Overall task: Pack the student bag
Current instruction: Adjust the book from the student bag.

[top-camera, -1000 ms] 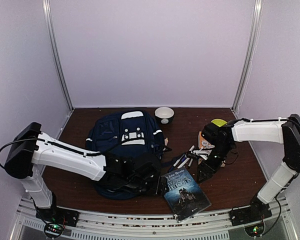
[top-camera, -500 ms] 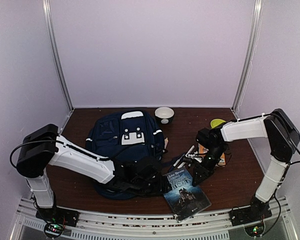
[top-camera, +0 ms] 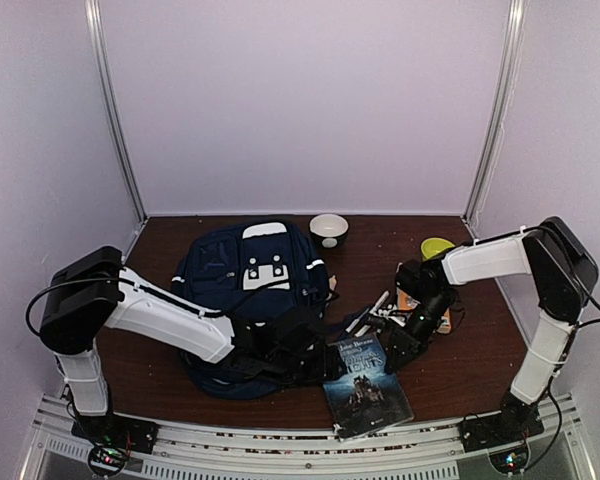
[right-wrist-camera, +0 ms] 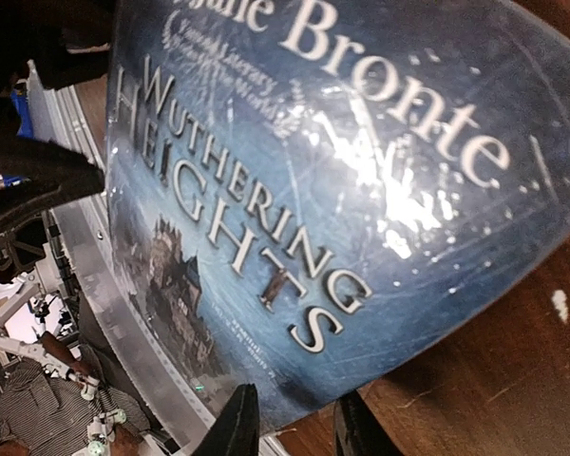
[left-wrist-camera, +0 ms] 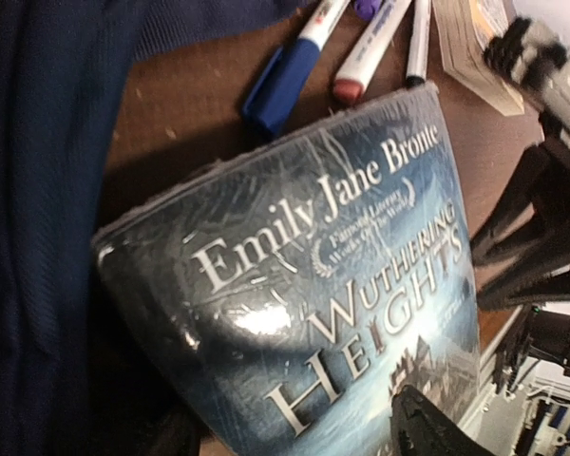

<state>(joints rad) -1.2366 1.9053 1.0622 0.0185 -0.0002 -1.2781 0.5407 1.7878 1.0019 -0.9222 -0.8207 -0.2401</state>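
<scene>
The student bag [top-camera: 255,285], navy with white trim, lies at centre left with its dark mouth toward me; its fabric fills the left of the left wrist view [left-wrist-camera: 38,190]. A blue "Wuthering Heights" book [top-camera: 365,385] lies just right of the bag, also seen in both wrist views [left-wrist-camera: 342,285] [right-wrist-camera: 294,190]. My left gripper [top-camera: 318,362] [left-wrist-camera: 299,442] is open at the book's left edge, one finger [left-wrist-camera: 427,427] over the cover. My right gripper [top-camera: 398,347] [right-wrist-camera: 294,427] is shut on the book's right edge, which is raised off the table.
Several markers and pens [top-camera: 375,312] [left-wrist-camera: 290,71] lie behind the book, beside a small paperback [top-camera: 420,300]. A white bowl [top-camera: 329,229] and a yellow-green cup [top-camera: 437,246] stand at the back. The table's front rail [top-camera: 280,440] is close under the book.
My right gripper has come in from the right and closed on the book's right edge. The book has shifted and turned slightly toward the bag. The left arm has moved lower and a little sideways.
</scene>
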